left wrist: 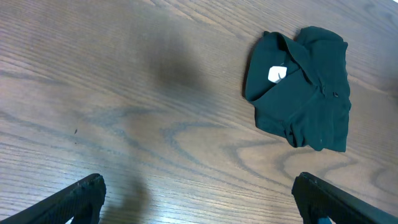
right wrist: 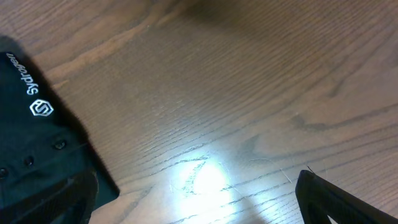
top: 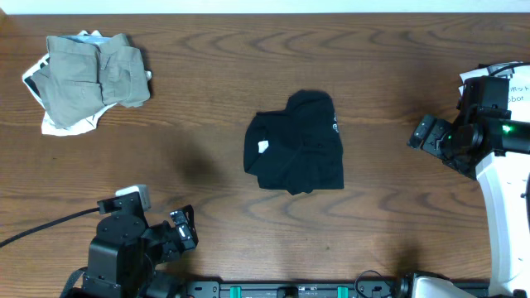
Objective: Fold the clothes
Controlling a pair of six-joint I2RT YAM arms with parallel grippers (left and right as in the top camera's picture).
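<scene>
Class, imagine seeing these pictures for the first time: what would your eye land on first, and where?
The black shirt, roughly folded, lies alone at the middle of the wooden table. A crumpled khaki-grey and white pile sits in its far-left corner. The left gripper and right gripper stand open at the edges, touching nothing.

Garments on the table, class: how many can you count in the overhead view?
3. A black shirt at the centre; a khaki one at the far left, heaped on a white printed one. More may be hidden in that heap.
</scene>
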